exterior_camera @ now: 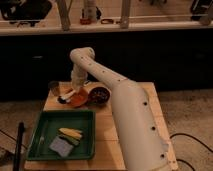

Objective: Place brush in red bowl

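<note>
The red bowl (79,99) is a shallow orange-red dish on the wooden table, left of centre. The brush (66,96) lies slanted at the bowl's left rim. Its dark head points down-left over the table and its pale handle reaches up toward the gripper. My gripper (77,88) hangs at the end of the white arm, just above the bowl's far edge and at the handle's upper end. The arm hides the exact contact between gripper and brush.
A darker brown bowl (99,95) with dark contents stands right of the red bowl. A small brownish cup (54,88) stands to the left. A green tray (45,132) at the front left holds a yellow corn-like item (70,133) and a grey-blue sponge (61,146). A dark counter runs behind the table.
</note>
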Controlling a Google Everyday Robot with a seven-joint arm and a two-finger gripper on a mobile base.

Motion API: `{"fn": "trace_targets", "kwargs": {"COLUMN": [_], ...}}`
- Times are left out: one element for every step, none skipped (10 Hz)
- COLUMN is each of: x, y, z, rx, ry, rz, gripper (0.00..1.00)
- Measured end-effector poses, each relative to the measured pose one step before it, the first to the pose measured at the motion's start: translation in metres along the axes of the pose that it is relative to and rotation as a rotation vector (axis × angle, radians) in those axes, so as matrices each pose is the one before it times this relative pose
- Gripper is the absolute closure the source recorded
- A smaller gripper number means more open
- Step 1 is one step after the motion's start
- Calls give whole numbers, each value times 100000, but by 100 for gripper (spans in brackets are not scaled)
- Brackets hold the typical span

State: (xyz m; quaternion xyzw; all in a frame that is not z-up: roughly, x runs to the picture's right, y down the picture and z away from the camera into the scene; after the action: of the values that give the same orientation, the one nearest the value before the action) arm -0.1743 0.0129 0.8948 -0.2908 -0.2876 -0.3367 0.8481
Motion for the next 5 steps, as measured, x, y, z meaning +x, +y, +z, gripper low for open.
{"fn": "trace_targets", "kwargs": {"x": [45, -84, -163, -136, -31], "y": [-28, -158, -189, -174, -137], "z": [126, 151, 224, 230, 145], "rx": [-325, -229, -274, -379, -210], "ry": [-321, -368, -398, -443, -373], "rz": [88, -104, -254, -286, -204], "gripper": [71, 61, 51, 40, 31]}}
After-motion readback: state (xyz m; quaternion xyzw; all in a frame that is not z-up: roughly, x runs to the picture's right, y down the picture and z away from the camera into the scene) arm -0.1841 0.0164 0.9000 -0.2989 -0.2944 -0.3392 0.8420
